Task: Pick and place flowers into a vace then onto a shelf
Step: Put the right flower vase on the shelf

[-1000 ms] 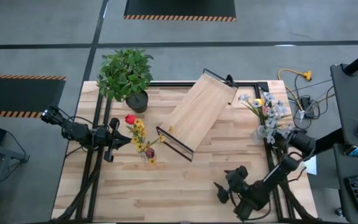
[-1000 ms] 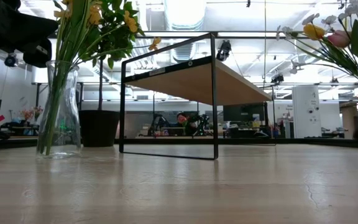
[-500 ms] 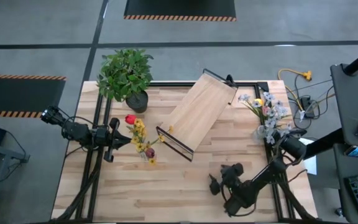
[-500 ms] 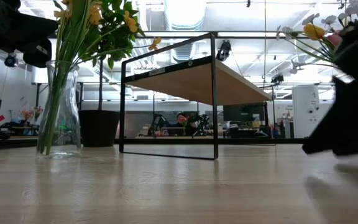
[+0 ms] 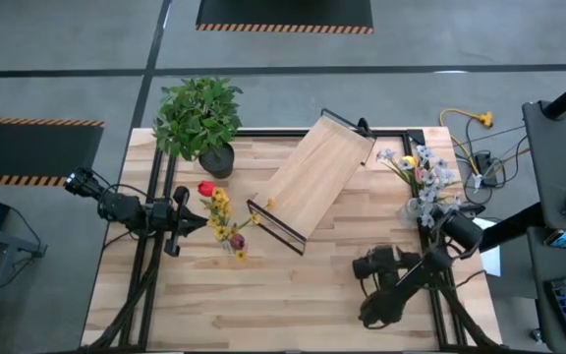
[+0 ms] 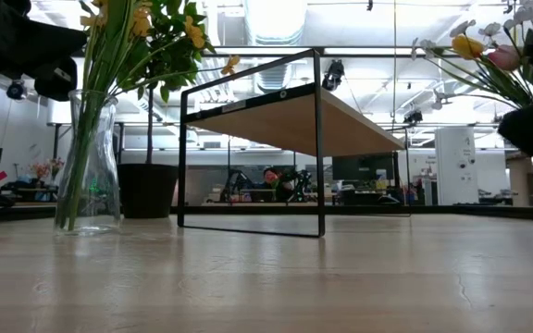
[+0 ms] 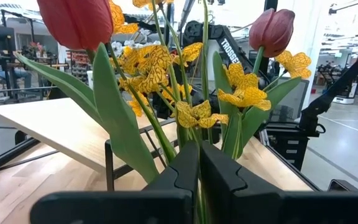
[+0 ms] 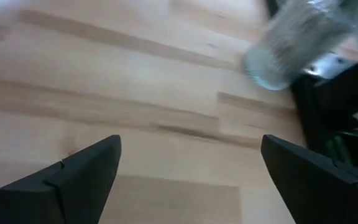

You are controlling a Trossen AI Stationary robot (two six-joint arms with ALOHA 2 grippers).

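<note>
A clear glass vase (image 6: 89,166) stands on the table's left half. It holds flowers (image 5: 220,214): red and maroon tulips and yellow blossoms (image 7: 197,112). My left gripper (image 5: 200,224) is level and shut, just left of this bunch, its fingers (image 7: 199,174) right in front of the stems. A second glass vase (image 8: 297,37) with yellow, pink and whitish flowers (image 5: 419,175) stands at the right edge. My right gripper (image 5: 369,264) hovers open over bare wood (image 8: 188,186), nearer than that vase. The shelf (image 5: 314,179) stands slantwise mid-table.
A bushy green plant in a dark pot (image 5: 200,120) stands at the far left corner. The shelf's black frame (image 6: 320,139) rises between the two vases. Bare tabletop (image 5: 263,295) lies along the near edge. Cables (image 5: 470,138) lie off the table's right side.
My right gripper has swung from the near edge toward the far edge and the right-hand vase, rising a little and tipping up from pointing steeply down, and has stayed open. In the low view it swept in at the right and drew partly back toward the picture's edge.
</note>
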